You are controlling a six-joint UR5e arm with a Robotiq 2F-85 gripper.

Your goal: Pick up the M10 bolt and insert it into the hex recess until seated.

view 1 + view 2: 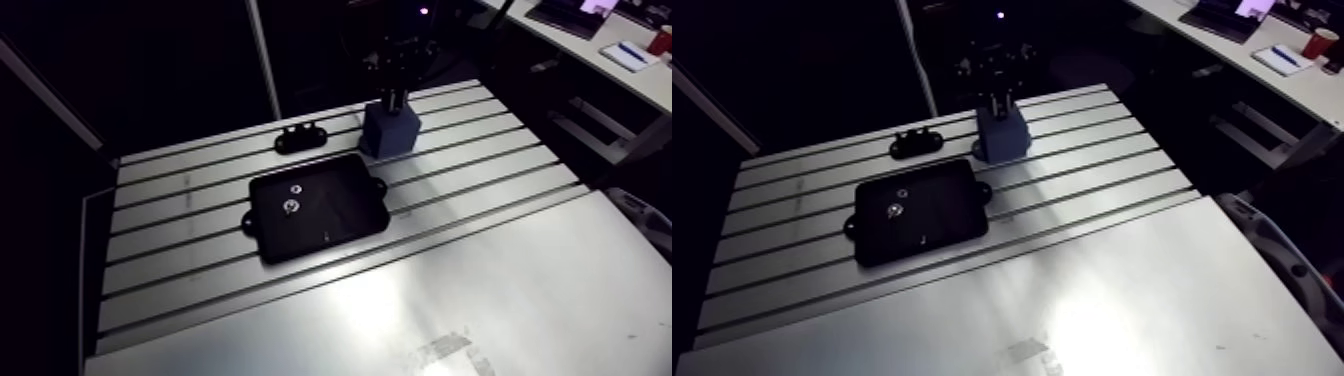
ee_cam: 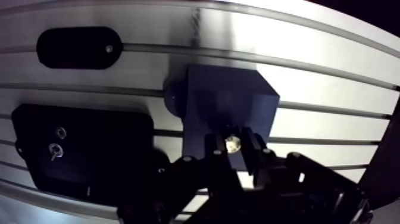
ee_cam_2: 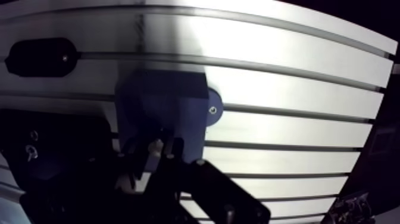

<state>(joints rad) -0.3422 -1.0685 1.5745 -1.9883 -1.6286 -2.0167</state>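
- M10 bolt [image 2: 231, 142] being gripped between fingers of end effector [image 2: 233, 150], which is clenched on it, right over top face of blue block [image 2: 226, 101].
- Hex recess not being shown; probably being hidden beneath bolt.
- Insertion step judged as being in hand; depth not being readable.
- Next move: flats being aligned, straight push down being needed until seated.
- Black tray [image 2: 101, 158] lying beside block on counter [image 2: 321, 71].

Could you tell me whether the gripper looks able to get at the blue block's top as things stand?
Probably yes: the gripper, shut on the bolt, hangs right over the blue block with nothing visible between them, and the black tray lies off to one side.
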